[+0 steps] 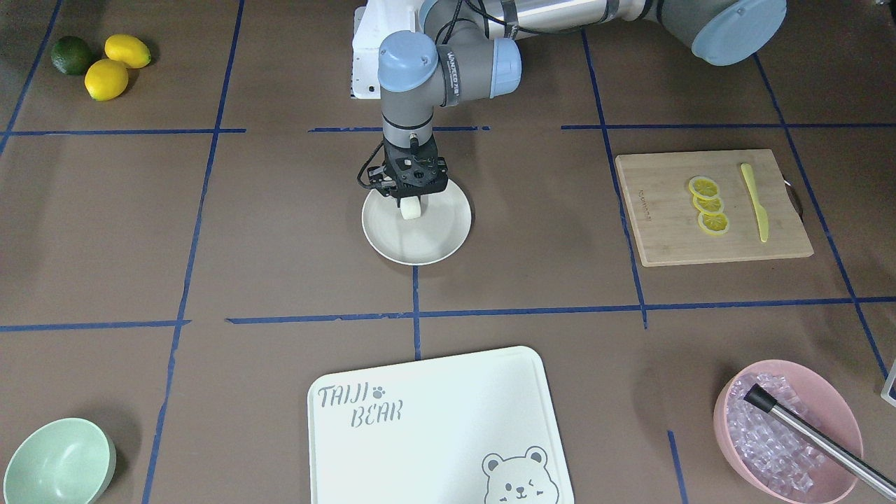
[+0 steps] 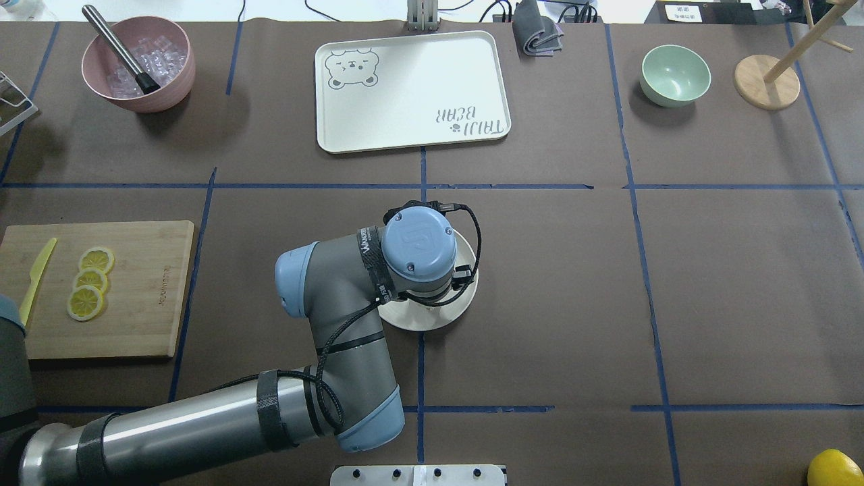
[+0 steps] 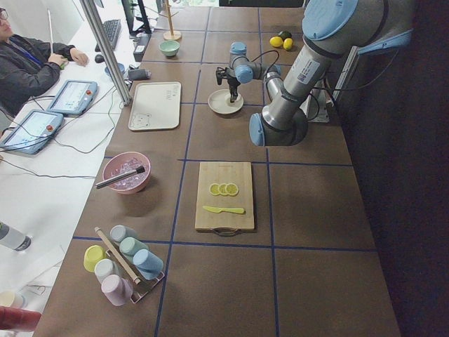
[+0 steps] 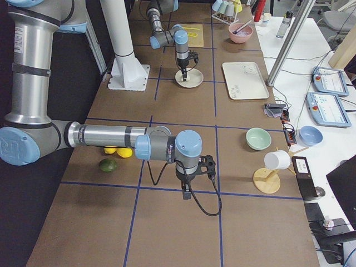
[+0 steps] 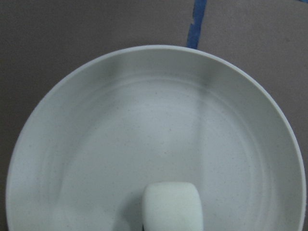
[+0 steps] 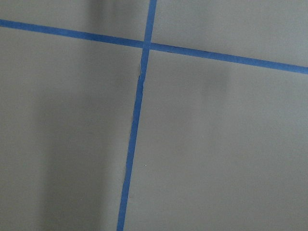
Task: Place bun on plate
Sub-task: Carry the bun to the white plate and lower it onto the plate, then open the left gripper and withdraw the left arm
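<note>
Counting it all up: one bun (image 1: 411, 208), and the left gripper (image 1: 412, 196) is pinching it low over the middle of the one plate (image 1: 434, 241); can't tell if it's touching down. Three lemon slices (image 1: 708, 204) and one yellow knife (image 1: 754, 203) are lying on one wooden board (image 1: 665, 231). Two lemons (image 1: 106, 78) are sitting beside one lime (image 1: 71, 54). One green bowl (image 1: 56, 463), one pink bowl (image 1: 728, 434) of ice, one bear-printed board (image 1: 434, 420). The right gripper (image 4: 186, 193) is hanging over bare surface (image 1: 280, 245); can't tell if it's spread or closed. Blue tape (image 1: 416, 308) is gridding the brown surface, and a person (image 3: 28, 63) is sitting at a side desk.
</note>
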Controlling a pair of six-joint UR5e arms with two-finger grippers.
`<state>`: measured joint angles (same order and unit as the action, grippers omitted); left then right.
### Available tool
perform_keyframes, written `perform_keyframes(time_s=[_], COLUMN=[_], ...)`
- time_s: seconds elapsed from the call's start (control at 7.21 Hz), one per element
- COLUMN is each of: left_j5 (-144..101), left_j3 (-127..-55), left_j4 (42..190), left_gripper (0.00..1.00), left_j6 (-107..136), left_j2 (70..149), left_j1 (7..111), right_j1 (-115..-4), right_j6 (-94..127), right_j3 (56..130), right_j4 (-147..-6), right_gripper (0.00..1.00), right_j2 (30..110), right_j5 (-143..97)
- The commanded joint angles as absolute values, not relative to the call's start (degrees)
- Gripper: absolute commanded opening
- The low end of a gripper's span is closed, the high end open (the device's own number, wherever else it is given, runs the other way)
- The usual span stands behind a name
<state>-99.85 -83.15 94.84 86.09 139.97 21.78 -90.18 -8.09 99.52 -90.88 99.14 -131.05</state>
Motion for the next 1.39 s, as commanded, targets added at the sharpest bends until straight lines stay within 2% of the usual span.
perform_keyframes(time_s=[0.0,0.14,0.28,0.55,0.69,0.97,1.11,1.25], left_j5=[-99.7,-100.2,-104.7,-111.9,-116.3,-126.8,-127.7,-127.8], left_j3=[-84.3,-86.8,-92.4,-109.2,-112.8,-114.4,-112.8,-107.9], left_j4=[94.0,92.4,87.2,83.4,82.9,83.0,83.0,83.1], left_gripper=[1.00,1.00,1.00,1.00,1.00,1.00,1.00,1.00], left_j6=[82.7,80.8,74.6,55.4,45.3,19.4,8.9,-2.7], left_j2=[140.5,139.7,137.0,121.3,115.0,101.4,97.2,95.2], left_j1=[22.1,24.1,27.7,36.3,42.3,60.7,71.8,77.9], right_j1=[-90.2,-90.2,-90.2,-90.2,-90.2,-90.2,-90.2,-90.2], right_j6=[-8.2,-8.2,-8.2,-8.1,-8.1,-8.1,-8.1,-8.2], right_j3=[99.6,99.8,99.8,99.8,99.7,99.6,99.7,99.6], right_j4=[-90.9,-90.9,-90.9,-90.9,-90.9,-90.9,-90.9,-90.9], right_gripper=[1.00,1.00,1.00,1.00,1.00,1.00,1.00,1.00], right_j2=[99.2,99.1,99.1,99.1,99.1,99.1,99.1,99.1], right_j5=[-131.7,-131.7,-131.7,-132.3,-132.4,-132.3,-132.3,-132.3])
